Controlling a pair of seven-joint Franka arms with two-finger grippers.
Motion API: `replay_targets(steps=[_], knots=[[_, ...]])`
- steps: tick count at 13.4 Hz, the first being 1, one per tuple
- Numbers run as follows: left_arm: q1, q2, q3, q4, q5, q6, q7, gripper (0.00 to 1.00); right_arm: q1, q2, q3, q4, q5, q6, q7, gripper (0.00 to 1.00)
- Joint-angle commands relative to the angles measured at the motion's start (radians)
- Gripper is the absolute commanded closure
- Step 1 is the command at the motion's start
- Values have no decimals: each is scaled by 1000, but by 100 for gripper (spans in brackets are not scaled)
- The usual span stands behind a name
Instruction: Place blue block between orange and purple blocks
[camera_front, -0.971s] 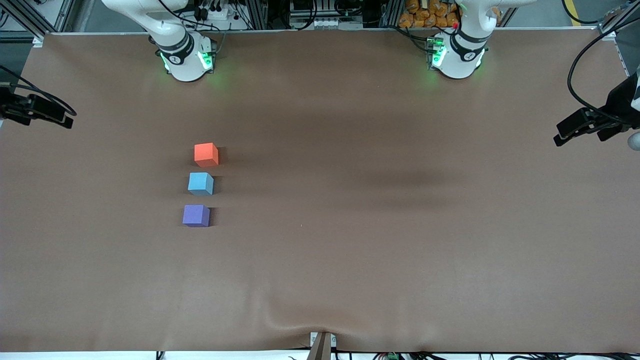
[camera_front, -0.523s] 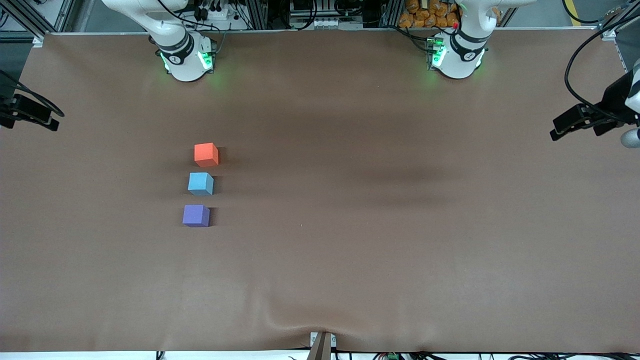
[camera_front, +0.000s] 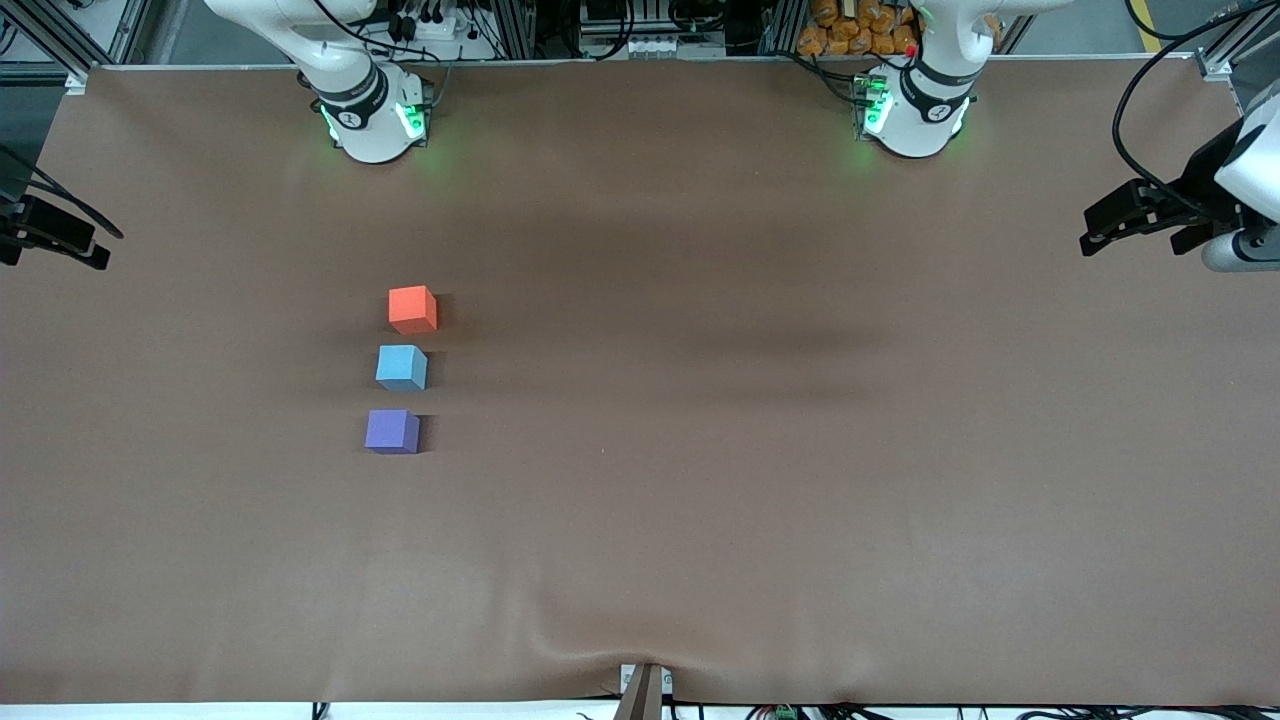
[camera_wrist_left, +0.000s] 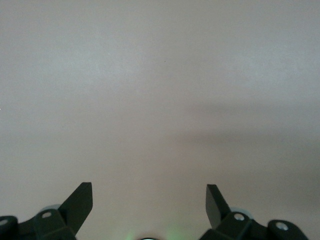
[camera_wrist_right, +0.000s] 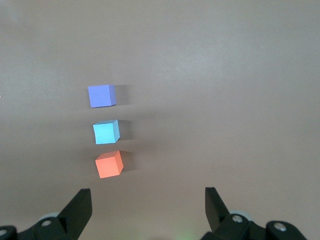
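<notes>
Fingers of both the left gripper (camera_wrist_left: 149, 200) and right gripper (camera_wrist_right: 148, 204) are spread, holding nothing. Left of frame centre on the tabletop (camera_front: 800, 500), blue block (camera_front: 401, 367) sits between orange block (camera_front: 412, 309) and purple block (camera_front: 391, 431).

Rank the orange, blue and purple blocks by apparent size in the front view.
No clear ranking: the purple block, blue block and orange block look alike in size. The purple one may look marginally larger, but it is nearest the camera, so that is unsure.
</notes>
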Motion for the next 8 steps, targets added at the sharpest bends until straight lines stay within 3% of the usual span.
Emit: replay_targets(steps=[1, 8], knots=[[10, -11, -2, 22, -5, -21, 39, 0, -15, -4, 14, -7, -10, -9, -12, 0], [8, 0, 2, 50, 29, -33, 33, 0, -16, -4, 12, -10, -3, -14, -9, 0]])
